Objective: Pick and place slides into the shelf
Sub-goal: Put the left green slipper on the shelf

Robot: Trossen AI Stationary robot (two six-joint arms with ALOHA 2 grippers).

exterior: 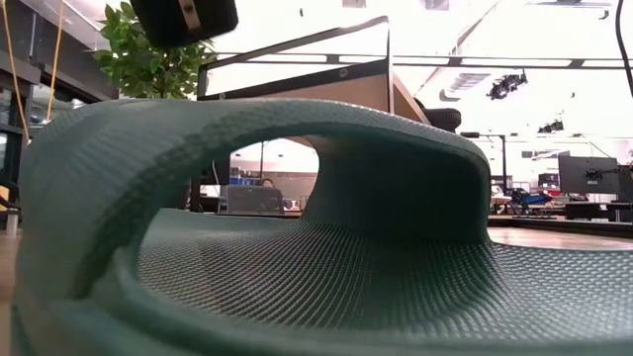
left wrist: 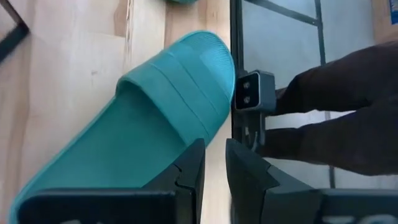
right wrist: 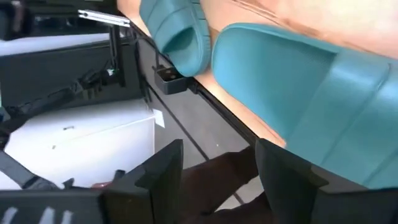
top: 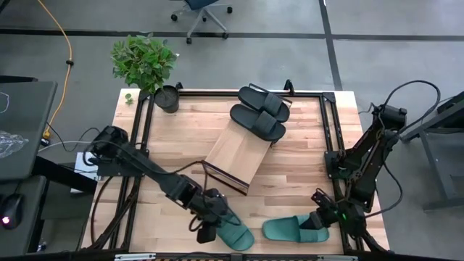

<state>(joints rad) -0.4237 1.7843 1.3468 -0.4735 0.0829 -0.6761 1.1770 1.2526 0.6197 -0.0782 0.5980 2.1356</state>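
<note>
Two black slides side by side on the upper end of the slanted shelf, mid-table. Two teal slides on the tabletop near its front edge, well apart from the shelf: the left teal slide and the right teal slide just beside each other, toes to the right. Left gripper at the heel edge of the left teal slide, fingers narrow, one over the slide's rim, grip uncertain. Right gripper at the toe of the right teal slide, jaws part open, nothing between them. Potted plant at the far left corner.
</note>
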